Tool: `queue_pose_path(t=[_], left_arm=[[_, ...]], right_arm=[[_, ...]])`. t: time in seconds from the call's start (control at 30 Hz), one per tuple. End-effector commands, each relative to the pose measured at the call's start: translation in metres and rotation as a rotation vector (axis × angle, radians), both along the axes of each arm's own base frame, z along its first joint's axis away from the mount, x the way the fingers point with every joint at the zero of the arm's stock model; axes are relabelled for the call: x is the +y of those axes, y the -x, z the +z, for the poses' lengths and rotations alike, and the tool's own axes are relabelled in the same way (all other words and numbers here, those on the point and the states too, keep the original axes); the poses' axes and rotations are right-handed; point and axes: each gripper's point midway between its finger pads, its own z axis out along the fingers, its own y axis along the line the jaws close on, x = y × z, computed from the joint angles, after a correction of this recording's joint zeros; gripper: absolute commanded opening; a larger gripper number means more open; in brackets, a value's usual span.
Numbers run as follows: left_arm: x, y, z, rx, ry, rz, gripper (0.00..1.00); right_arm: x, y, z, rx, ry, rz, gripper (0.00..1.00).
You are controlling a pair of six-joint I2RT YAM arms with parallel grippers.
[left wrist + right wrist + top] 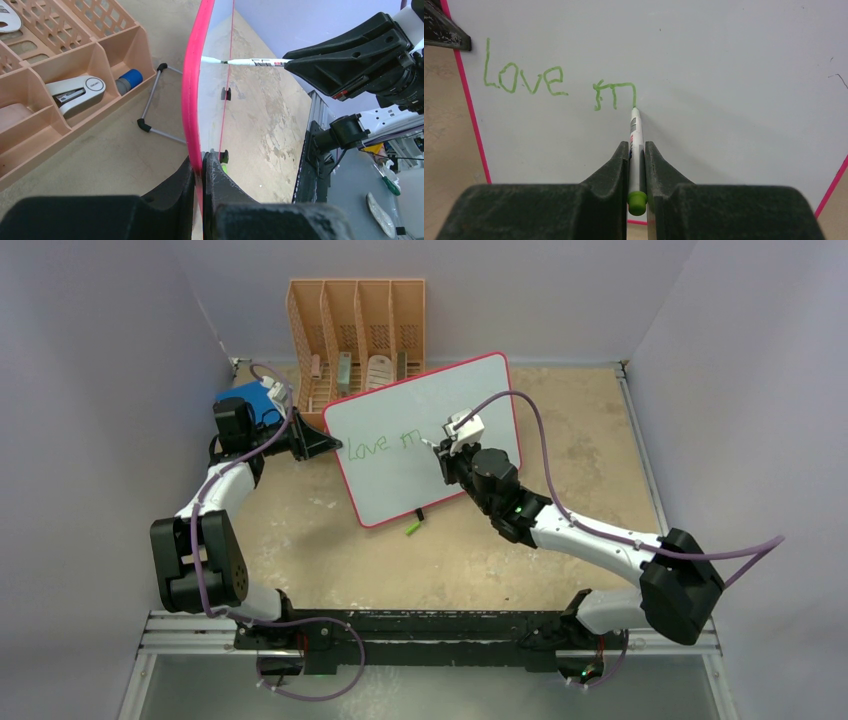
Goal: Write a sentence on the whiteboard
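The whiteboard (470, 400) stands tilted on the table (580, 440), and its face is turned toward the arms. On its upper left part the sentence (555, 82) is only begun: in thin green letters it reads "Love", then an "m" to the right of it.

The left gripper (201, 162) is at the left edge of the board. Its jaws are pressed together on the pink rim, one finger on the front of the board and one on the back. The right gripper (637, 150) is in front of the board's middle. It is closed tight on a white marker (636, 127), which runs between the two fingers. The marker's green end sticks out behind the fingers, and its tip touches the board at the bottom of the last stroke of the "m".

Behind the board a thin wire stand (159, 102) rests on the table. A tan rack (355, 325) with some small things in it is just behind the board's upper left corner. A blue book (248, 400) lies to the left of the board, beyond the left gripper. A small green piece (412, 528) lies on the table just beside the board's lower edge.
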Motion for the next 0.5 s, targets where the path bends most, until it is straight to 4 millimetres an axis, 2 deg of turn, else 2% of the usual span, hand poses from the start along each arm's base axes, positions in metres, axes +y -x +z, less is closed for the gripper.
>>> queue_pose_path(t=[0.0, 0.3, 0.47], left_arm=[[-0.003, -0.002, 0.019, -0.124, -0.036, -0.016, 0.00], [-0.003, -0.003, 0.018, -0.122, -0.037, -0.013, 0.00], [-0.002, -0.003, 0.019, -0.123, -0.038, -0.013, 0.00]], right_arm=[[-0.004, 0.002, 0.007, 0.000, -0.018, -0.003, 0.00], [0.000, 0.003, 0.035, -0.059, -0.077, 0.022, 0.00], [-0.002, 0.000, 0.041, -0.084, -0.084, 0.005, 0.00]])
